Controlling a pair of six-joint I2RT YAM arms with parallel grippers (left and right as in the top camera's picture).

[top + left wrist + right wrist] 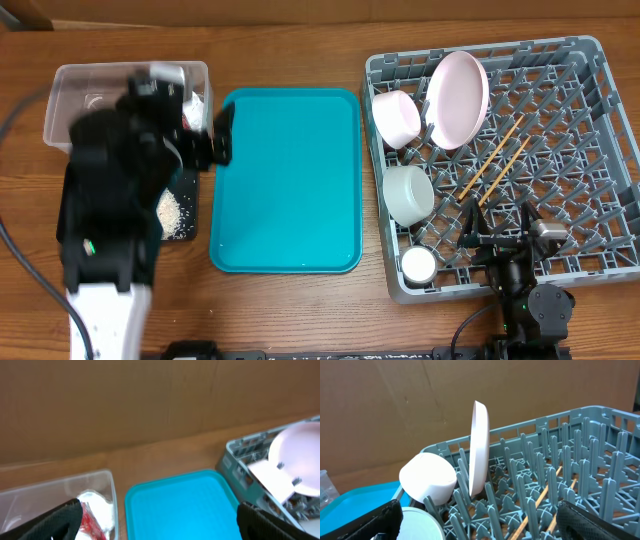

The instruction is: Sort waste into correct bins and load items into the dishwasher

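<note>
Red-and-white waste [92,517]: crumpled scraps lying inside the clear bin [55,110], at the far-left corner of the desk [300,310].
Bearing from claw: the waste sits just left of and below the left claw [159,510]. One finger hangs over the bin's far side, the other over the teal tray [290,180].
Left grip: fingers spread wide, nothing between them.
Second bin: the dark bin [190,185] stands on the near side of the clear one and has pale grains in it. The left arm covers most of it, so I cannot tell whether the two bins touch.
Tray: centre of the desk, between the bins and the rack, and bare in every view.
Rack: the dish rack [600,150] is on the right. It holds a pink plate [458,98] on edge at the far left, a pink bowl [397,117] just beside it, a pale green bowl [408,193] nearer, and a small white cup [418,264] at the near-left corner.
Long axis: the chopsticks [495,160] lie flat across the pegs, running near-left to far-right.
Right grip: the right claw [477,512] is at the rack's near edge, fingers parted and empty.
Nearer arm: left for the bins, right for the rack.
Judgement: with the tray bare, sorting looks close to finished. Any further waste move would fall to the left arm, a short reach left and down. The risk there is clipping the bin wall.
</note>
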